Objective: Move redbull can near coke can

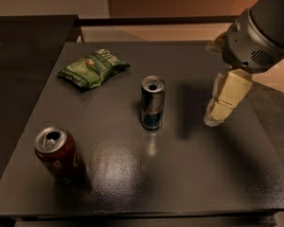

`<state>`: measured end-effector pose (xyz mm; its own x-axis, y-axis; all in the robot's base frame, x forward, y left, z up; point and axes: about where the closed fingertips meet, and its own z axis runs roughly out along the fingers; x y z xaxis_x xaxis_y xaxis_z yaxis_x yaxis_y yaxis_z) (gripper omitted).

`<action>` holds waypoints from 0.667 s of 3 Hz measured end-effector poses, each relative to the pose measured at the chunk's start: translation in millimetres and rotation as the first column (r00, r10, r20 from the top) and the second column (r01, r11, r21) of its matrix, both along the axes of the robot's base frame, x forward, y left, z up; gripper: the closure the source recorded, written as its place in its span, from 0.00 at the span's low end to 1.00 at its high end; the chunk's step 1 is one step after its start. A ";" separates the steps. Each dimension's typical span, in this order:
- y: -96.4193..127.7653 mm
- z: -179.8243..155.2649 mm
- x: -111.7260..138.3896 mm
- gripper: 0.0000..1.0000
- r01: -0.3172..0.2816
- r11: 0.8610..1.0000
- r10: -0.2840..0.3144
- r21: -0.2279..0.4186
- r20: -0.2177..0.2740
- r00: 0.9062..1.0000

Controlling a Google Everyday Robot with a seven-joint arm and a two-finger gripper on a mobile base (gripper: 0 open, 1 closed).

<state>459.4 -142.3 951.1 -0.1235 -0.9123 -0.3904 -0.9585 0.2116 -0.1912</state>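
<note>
Seemingly an office: plain dark table [203, 174], chip bag [92, 69]; end effector [213, 119] over its right side.

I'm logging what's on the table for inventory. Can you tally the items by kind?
Cans: 2 (redbull can, coke can)
Chip bag: 1 (green)
Total: 3 items on the table
The gripper hovers over the table's right side, right of the redbull can, touching none of them.

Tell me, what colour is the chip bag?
Green bag, camera view; gripper hangs right of redbull can.
</note>
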 end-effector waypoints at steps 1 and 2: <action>28.8 -10.8 5.1 0.00 -0.042 0.997 0.043 0.061 -0.019 0.999; 54.9 -19.3 8.9 0.00 -0.076 0.990 0.082 0.117 -0.050 0.995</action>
<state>468.2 -87.5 931.7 -0.0772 -0.8694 -0.4880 -0.9813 0.1527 -0.1169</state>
